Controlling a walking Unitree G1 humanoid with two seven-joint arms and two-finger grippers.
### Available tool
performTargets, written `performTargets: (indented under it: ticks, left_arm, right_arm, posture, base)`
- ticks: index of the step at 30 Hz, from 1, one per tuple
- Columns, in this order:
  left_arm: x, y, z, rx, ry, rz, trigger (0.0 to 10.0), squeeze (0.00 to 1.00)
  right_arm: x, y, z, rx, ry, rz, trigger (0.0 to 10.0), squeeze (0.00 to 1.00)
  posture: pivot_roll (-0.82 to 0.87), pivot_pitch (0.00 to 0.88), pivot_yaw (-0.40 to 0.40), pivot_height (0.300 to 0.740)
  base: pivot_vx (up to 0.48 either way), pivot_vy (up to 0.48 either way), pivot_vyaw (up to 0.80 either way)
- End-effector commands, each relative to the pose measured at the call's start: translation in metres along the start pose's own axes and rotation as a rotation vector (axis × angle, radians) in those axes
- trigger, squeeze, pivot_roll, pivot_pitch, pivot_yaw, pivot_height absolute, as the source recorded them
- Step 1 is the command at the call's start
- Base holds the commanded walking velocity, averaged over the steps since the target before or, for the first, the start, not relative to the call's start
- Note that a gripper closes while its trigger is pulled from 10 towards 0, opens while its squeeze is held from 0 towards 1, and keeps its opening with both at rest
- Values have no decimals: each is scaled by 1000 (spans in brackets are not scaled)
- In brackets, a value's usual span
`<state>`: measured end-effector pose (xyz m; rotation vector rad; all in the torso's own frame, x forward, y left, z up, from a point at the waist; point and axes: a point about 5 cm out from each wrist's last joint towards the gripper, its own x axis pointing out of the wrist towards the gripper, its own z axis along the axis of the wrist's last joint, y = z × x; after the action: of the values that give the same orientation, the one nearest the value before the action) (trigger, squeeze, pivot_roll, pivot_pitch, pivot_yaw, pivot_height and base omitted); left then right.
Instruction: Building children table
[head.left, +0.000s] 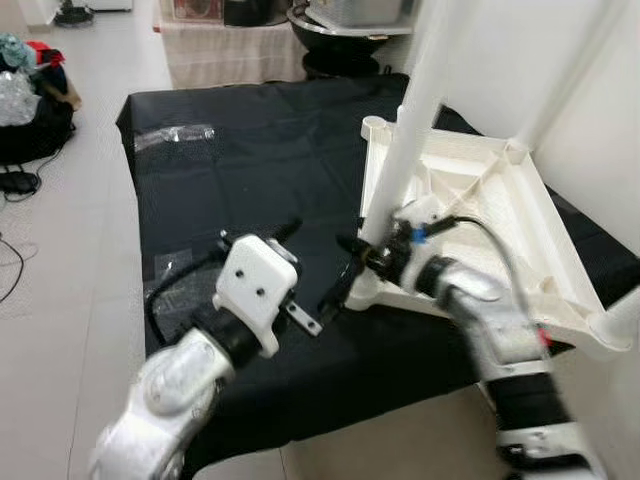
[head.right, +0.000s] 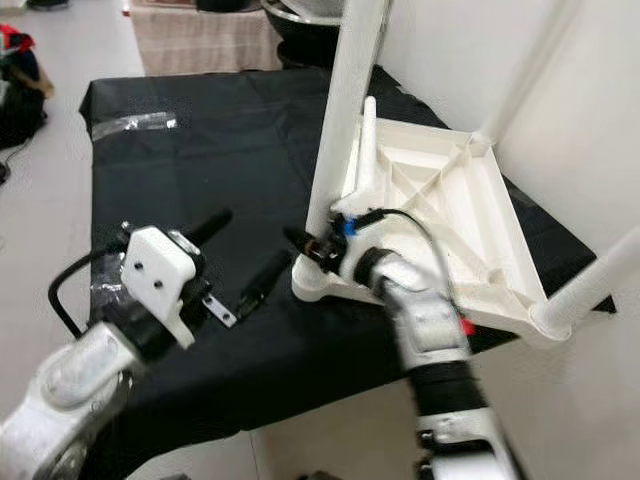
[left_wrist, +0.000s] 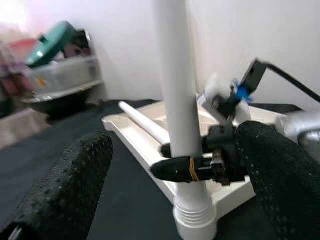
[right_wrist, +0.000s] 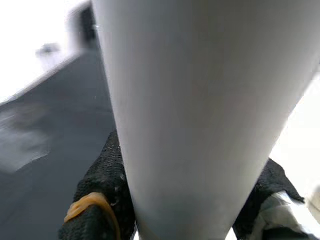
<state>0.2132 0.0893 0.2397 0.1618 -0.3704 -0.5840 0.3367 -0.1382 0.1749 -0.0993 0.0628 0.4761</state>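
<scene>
A white children's table (head.left: 480, 190) lies upside down on the black-covered worktop (head.left: 230, 170). One white leg (head.left: 415, 110) stands upright in its near left corner socket. My right gripper (head.left: 372, 252) is shut on this leg just above the socket, and its black fingers (right_wrist: 102, 185) hug the leg (right_wrist: 200, 110) on both sides. My left gripper (head.left: 315, 262) hovers open just left of the same leg, fingers (left_wrist: 65, 185) spread wide with nothing between them. Another white leg (left_wrist: 145, 125) rests along the underside. Two more legs (head.left: 570, 70) rise at the right.
A clear plastic bag (head.left: 175, 133) lies at the far left of the black cloth. Bags and cables (head.left: 25, 90) sit on the tiled floor to the left. A white wall stands close on the right, and a covered stand (head.left: 230, 45) is behind the worktop.
</scene>
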Motion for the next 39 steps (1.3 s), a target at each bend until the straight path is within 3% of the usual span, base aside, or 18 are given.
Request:
performTargets:
  ticks: [1,3,4,6,9,12,17,19,20,21,25,26,34,36,39]
  left_arm:
    - [-1,0,-2,-1,7,-7,10000,0]
    - [0,-1,-1,-3,2,-7,10000,0]
    - [0,-1,-1,-3,2,-7,10000,0]
    - [0,-5,-1,-14,1,-13,10000,0]
    - [0,-7,-1,-20,2,-16,10000,0]
    - [1,-10,-1,-34,0,-22,10000,0]
    - [2,-12,-1,-42,-2,-25,10000,0]
    - [2,-12,-1,-45,0,-26,10000,0]
    - [2,-12,-1,-45,0,-26,10000,0]
    - [2,-12,-2,-45,2,-24,10000,0]
    - [2,-11,-3,-45,5,-22,10000,0]
    - [2,-12,-3,-46,5,-21,10000,0]
    - [3,-12,-3,-48,4,-13,10000,0]
    - [3,-11,-3,-48,4,-11,10000,0]
    - [3,-11,-3,-46,3,-6,10000,0]
  right_arm:
    - [-14,-31,-16,-49,105,-212,0,0]
    - [-15,-33,-12,-41,117,-429,0,0]
    - [-15,-33,-12,-41,117,-429,0,0]
    - [-15,-27,-4,-7,102,-588,0,0]
    - [-13,-22,-2,16,98,-631,0,0]
    - [-5,-6,7,95,77,-733,0,0]
    - [3,6,15,127,58,-786,0,0]
    - [16,20,25,170,21,-723,10000,0]
    - [16,20,25,170,21,-723,10000,0]
    - [19,27,33,180,-16,-675,10000,1000]
    - [19,33,45,166,-83,-612,10000,1000]
    - [16,32,49,143,-108,-604,10000,0]
    - [2,25,49,72,-195,-514,10000,0]
    - [2,24,46,96,-192,-457,10000,0]
    - [-7,10,41,87,-239,-313,10000,0]
  posture:
    - [66,95,-86,740]
    - [65,99,-85,740]
    - [65,99,-85,740]
    - [65,99,-85,740]
    - [67,100,-90,740]
    - [69,101,-91,740]
    - [71,101,-91,740]
    - [72,105,-92,740]
    - [72,105,-92,740]
    - [72,105,-92,740]
    - [71,105,-92,740]
    - [71,105,-92,740]
    - [58,110,-92,740]
    - [59,110,-93,740]
    - [58,111,-94,740]
  base:
    - [0,0,0]
    - [0,0,0]
    - [0,0,0]
    - [0,0,0]
    - [0,0,0]
    - [0,0,0]
    - [0,0,0]
    - [0,0,0]
    - [0,0,0]
    - [0,0,0]
    - [0,0,0]
    - [0,0,0]
    - [0,0,0]
    - [0,0,0]
    - [0,0,0]
